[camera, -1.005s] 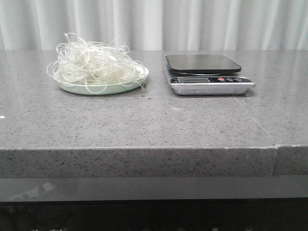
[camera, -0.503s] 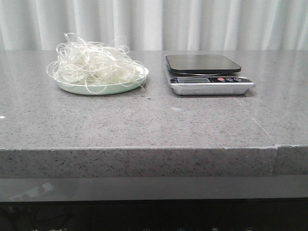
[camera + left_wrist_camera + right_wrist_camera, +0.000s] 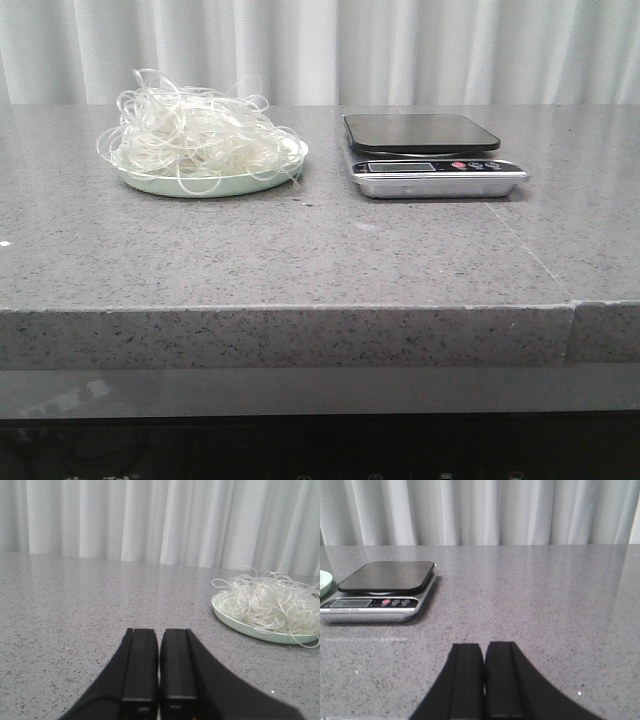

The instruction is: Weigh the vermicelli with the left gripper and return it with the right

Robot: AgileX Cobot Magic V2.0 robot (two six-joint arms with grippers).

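A grey speckled stone countertop (image 3: 300, 250) spans the front view, with a thick front edge and a seam toward its right side. Behind it hangs a pleated white curtain (image 3: 400, 50), evenly and softly lit.

Scale (image 3: 379, 592) display unreadable.
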